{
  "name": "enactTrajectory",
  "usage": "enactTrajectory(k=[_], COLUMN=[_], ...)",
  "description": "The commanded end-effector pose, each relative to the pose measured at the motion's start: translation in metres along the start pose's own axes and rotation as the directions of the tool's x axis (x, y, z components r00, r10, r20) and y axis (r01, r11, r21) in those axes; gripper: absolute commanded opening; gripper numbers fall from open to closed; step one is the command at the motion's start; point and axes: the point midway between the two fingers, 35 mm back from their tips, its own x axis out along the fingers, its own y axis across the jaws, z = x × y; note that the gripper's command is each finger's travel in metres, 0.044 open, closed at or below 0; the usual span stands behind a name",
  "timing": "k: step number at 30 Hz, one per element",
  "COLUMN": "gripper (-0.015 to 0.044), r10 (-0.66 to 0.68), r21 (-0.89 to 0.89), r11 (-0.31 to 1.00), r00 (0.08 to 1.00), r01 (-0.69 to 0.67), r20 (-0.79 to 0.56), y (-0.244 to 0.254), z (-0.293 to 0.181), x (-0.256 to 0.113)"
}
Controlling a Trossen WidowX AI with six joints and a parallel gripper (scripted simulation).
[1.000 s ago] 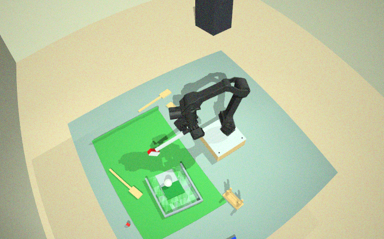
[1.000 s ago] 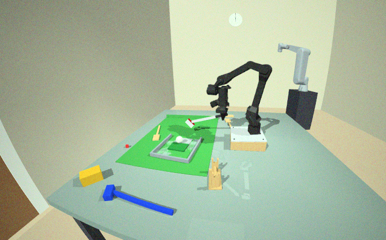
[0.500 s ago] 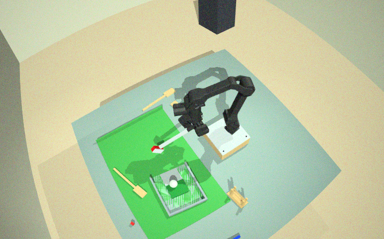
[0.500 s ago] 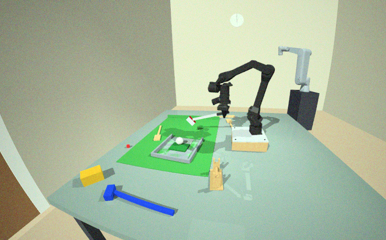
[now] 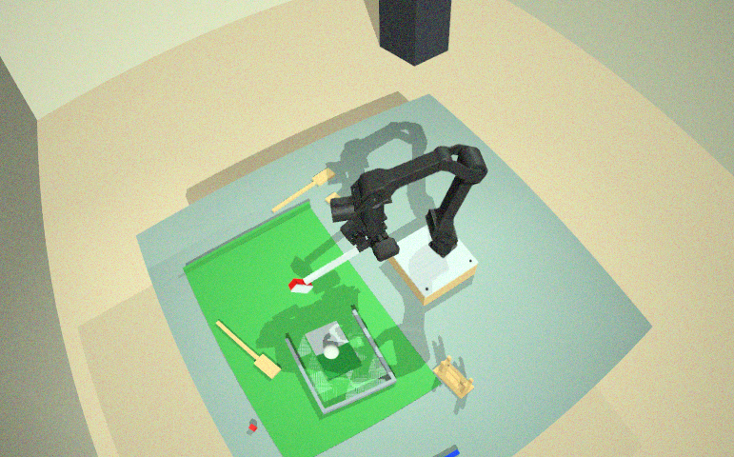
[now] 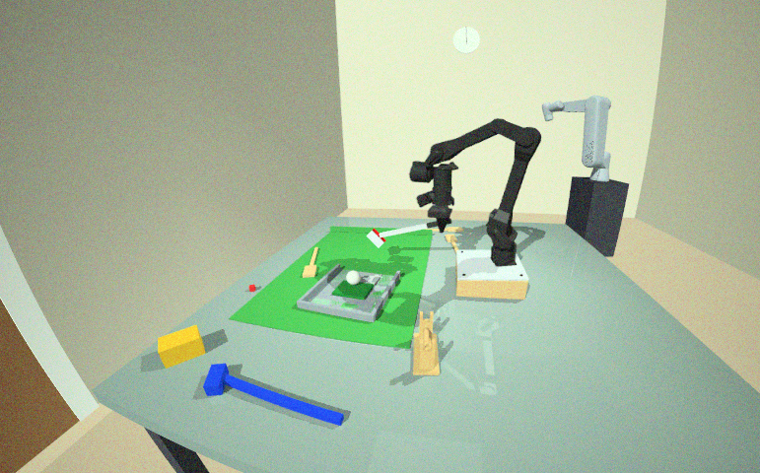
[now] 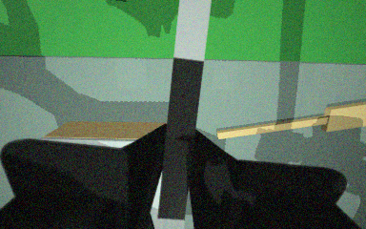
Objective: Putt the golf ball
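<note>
My gripper (image 5: 363, 248) (image 6: 441, 227) (image 7: 177, 131) is shut on the dark grip of the red putter. The putter's white shaft (image 5: 330, 267) (image 6: 404, 231) (image 7: 193, 29) slants out over the green mat, and its red and white head (image 5: 301, 288) (image 6: 376, 237) is in the air behind the ramp. The white golf ball (image 5: 330, 351) (image 6: 354, 277) is at the border between the grey ramp (image 5: 316, 335) and the dark raised green (image 5: 346, 367) (image 6: 354, 291). I cannot tell whether it is moving or touching the surface.
A grey wall (image 5: 359, 395) (image 6: 336, 311) surrounds the green on three sides. One wooden mallet (image 5: 267, 366) (image 6: 310, 270) lies left on the mat, another (image 5: 322, 177) behind it. A wooden stand (image 5: 453, 378) (image 6: 426, 360), blue hammer (image 6: 281, 398), yellow block (image 6: 181, 347) and red cube (image 5: 252, 427) (image 6: 252, 288) lie around.
</note>
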Motion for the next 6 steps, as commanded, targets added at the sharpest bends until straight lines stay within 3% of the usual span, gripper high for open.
enactTrajectory(k=[1, 6], gripper=[0.0000, 0.0000], r10=[-0.001, -0.001], r21=[0.000, 0.000], r11=[1.000, 1.000], r00=[1.000, 1.000], r01=[0.001, 0.001], r20=[0.002, 0.002], y=[-0.0001, -0.0001], z=[0.0004, 0.0004], x=[0.0001, 0.0001])
